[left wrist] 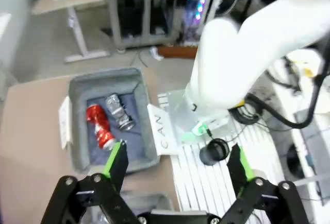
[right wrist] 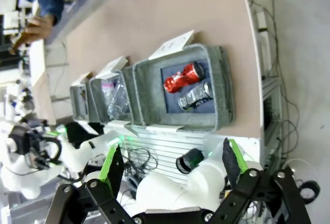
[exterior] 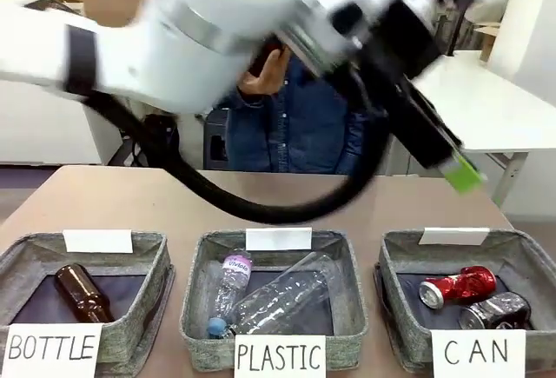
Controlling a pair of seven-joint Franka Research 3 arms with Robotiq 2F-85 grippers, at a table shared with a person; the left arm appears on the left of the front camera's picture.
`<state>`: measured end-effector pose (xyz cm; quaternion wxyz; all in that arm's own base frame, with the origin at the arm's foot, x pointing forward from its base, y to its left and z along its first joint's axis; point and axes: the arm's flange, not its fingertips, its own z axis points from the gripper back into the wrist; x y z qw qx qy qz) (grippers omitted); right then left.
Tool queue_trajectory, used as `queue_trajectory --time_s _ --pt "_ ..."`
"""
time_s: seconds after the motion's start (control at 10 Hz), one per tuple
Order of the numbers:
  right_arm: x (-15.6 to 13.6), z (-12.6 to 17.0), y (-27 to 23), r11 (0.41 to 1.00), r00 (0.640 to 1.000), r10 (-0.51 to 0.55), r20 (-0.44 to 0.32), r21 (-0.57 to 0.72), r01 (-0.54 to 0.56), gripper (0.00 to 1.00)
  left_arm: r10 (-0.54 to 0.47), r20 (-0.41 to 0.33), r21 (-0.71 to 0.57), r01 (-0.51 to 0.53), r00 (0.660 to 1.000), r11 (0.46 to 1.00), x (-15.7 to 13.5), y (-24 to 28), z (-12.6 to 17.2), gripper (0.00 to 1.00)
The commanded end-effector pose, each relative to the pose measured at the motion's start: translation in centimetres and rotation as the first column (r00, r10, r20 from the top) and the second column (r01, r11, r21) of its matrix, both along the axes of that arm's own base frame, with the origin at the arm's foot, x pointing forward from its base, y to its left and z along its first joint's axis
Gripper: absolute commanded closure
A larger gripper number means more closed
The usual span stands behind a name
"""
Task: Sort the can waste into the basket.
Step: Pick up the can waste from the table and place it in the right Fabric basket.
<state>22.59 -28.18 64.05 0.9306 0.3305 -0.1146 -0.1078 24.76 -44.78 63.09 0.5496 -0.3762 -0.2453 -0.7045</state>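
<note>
The grey CAN basket (exterior: pixel 523 252) stands at the right of the row, behind its handwritten sign. Inside it lie a dented red can (exterior: pixel 458 285) and a dark silvery can (exterior: pixel 495 310) side by side. My left arm sweeps blurred across the top of the front view, its gripper (exterior: pixel 456 168) high above that basket. In the left wrist view the gripper (left wrist: pixel 178 165) is open and empty over the basket (left wrist: pixel 103 77), with the red can (left wrist: pixel 99 126) and silvery can (left wrist: pixel 119 112) below. My right gripper (right wrist: pixel 170 162) is open and empty, far above the basket (right wrist: pixel 147 95) holding both cans (right wrist: pixel 183 77).
The PLASTIC basket (exterior: pixel 195 308) in the middle holds clear bottles (exterior: pixel 278 295). The BOTTLE basket (exterior: pixel 152 252) on the left holds a brown glass bottle (exterior: pixel 80 293). A person in a blue denim jacket (exterior: pixel 295 126) stands across the table. The right arm's white base (left wrist: pixel 232 64) stands beside the CAN basket.
</note>
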Motion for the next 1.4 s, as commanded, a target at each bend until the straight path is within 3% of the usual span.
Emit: queue_trajectory --time_s 0.0,0.1,0.3,0.4,0.5,0.6,0.8,1.0,1.1,1.3 --pt "1.4 0.1 2.2 0.998 0.998 0.045 -0.037 -0.037 -0.046 0.00 0.192 0.039 0.051 -0.194 0.981 0.980 -1.2 10.8 -1.7 0.00" --pt "2.2 0.3 3.6 0.995 0.996 0.080 -0.033 -0.052 -0.081 0.00 0.329 0.008 0.140 -0.326 0.944 0.935 -0.3 14.9 -2.0 0.00" --pt "3.8 0.8 7.6 0.980 0.980 0.197 0.010 -0.023 -0.196 0.00 0.587 -0.149 0.187 -0.560 0.796 0.807 2.6 26.0 -2.7 0.00" --pt "4.6 0.9 10.5 0.966 0.966 0.257 0.033 0.018 -0.258 0.00 0.675 -0.250 0.209 -0.642 0.694 0.738 3.6 31.4 -2.9 0.00" --pt "5.7 0.9 13.9 0.961 0.967 0.251 0.050 0.104 -0.255 0.00 0.733 -0.376 0.239 -0.705 0.567 0.668 4.4 37.4 -3.1 0.00" --pt "6.7 0.2 17.0 0.957 0.963 0.269 0.023 0.107 -0.270 0.00 0.776 -0.470 0.247 -0.781 0.420 0.573 4.4 43.7 -3.4 0.00" --pt "7.7 -1.1 19.3 0.942 0.943 0.330 -0.048 0.073 -0.327 0.00 0.822 -0.503 0.215 -0.883 0.267 0.418 1.7 52.6 -2.1 0.00" --pt "8.2 -1.6 19.7 0.948 0.945 0.315 -0.085 0.071 -0.310 0.00 0.817 -0.556 0.194 -0.933 0.150 0.304 -4.5 60.7 0.2 0.00" --pt "8.5 -1.5 19.8 0.952 0.949 0.302 -0.089 0.085 -0.295 0.00 0.820 -0.559 0.227 -0.929 0.123 0.294 -7.0 62.6 0.6 0.00" --pt "9.3 -1.0 20.9 0.946 0.957 0.269 -0.107 0.219 -0.241 0.00 0.825 -0.549 0.225 -0.926 0.137 0.304 -9.5 63.5 1.0 0.00"
